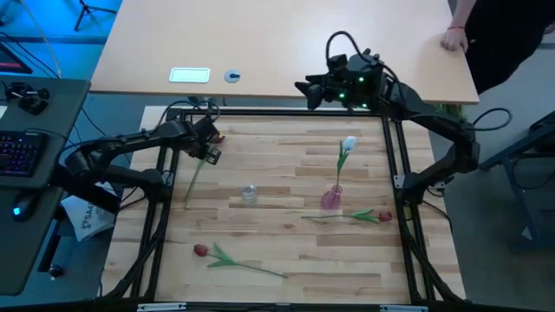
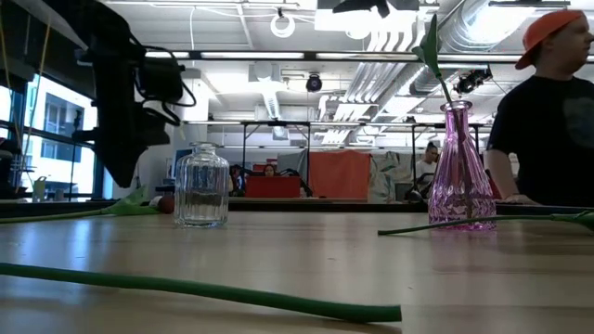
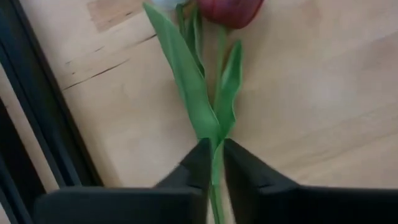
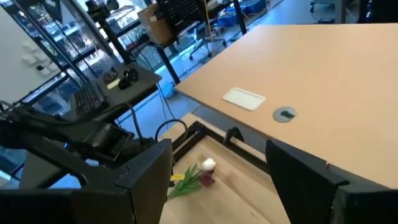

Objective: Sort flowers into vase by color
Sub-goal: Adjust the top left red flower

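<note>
Nearest stem: a long green stem [image 2: 204, 293] lies across the front of the tabletop [image 1: 286, 251] in the low view; in the high view it belongs to a dark red tulip [image 1: 201, 250] lying flat near the front left, head toward the left.
Left tool: the left tool [image 3: 213, 163] is low at the back left of the tabletop, clenched on the thin stem of a dark red flower [image 3: 229, 10]; the two dark fingers [image 3: 198, 163] meet on the stem just below where its narrow leaves [image 3: 186, 74] fork.
Held flower: it lies along the wood with its stem [image 1: 196, 178] running toward the front; a bit of a white head shows beside the red head in the left wrist view.
Same pair from the right wrist: a white head [image 4: 208, 164] and a dark red one touch by the black frame rail.
Right tool: the right tool [image 1: 305, 89] is raised over the back edge of the tabletop, right of centre, its fingers [image 4: 146, 171] spread wide and grasping nothing.
Pink vase: a pink glass vase [image 2: 460, 172] stands upright right of centre and holds a white tulip [image 1: 349, 144], whose stem leans toward the back.
Clear vase: a small clear glass vase [image 2: 201, 186] stands upright left of centre with nothing visible in it.
Third red tulip: another dark red flower [image 1: 383, 216] lies flat just in front of the pink vase, head toward the right.
Person: a person in an orange cap [image 2: 555, 25] stands beyond the right side, one hand [image 1: 454, 38] on the pale desk [image 1: 286, 43] behind.
</note>
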Tool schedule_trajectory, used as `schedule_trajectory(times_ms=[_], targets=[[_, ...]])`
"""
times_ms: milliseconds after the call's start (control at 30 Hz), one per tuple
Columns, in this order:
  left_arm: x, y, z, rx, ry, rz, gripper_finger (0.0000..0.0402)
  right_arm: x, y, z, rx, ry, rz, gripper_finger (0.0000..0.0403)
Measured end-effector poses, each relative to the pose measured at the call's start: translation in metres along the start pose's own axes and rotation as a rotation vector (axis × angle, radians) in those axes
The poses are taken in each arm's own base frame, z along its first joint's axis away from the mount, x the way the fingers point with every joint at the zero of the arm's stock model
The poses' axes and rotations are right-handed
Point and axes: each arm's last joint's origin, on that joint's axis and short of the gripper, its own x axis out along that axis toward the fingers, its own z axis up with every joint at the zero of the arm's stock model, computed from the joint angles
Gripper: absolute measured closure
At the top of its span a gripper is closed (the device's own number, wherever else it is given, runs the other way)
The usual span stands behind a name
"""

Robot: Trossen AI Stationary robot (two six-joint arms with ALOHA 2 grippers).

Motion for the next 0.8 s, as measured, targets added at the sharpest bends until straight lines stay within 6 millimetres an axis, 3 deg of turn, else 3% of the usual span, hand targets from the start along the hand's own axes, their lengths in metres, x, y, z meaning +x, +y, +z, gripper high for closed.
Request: schedule_trajectory(times_ms=[467,800], targets=[[0.019,-0.007,0.005,-0.045,0.025,0.082,0.0401,-0.063,-0.008,0.020,-0.038,-0.071,-0.007,0.0148],[0.040,-0.024,0.007,-0.006,0.058,0.068,0.0401,-0.074,-0.010,0.019,-0.040,-0.049,-0.017,0.0148]])
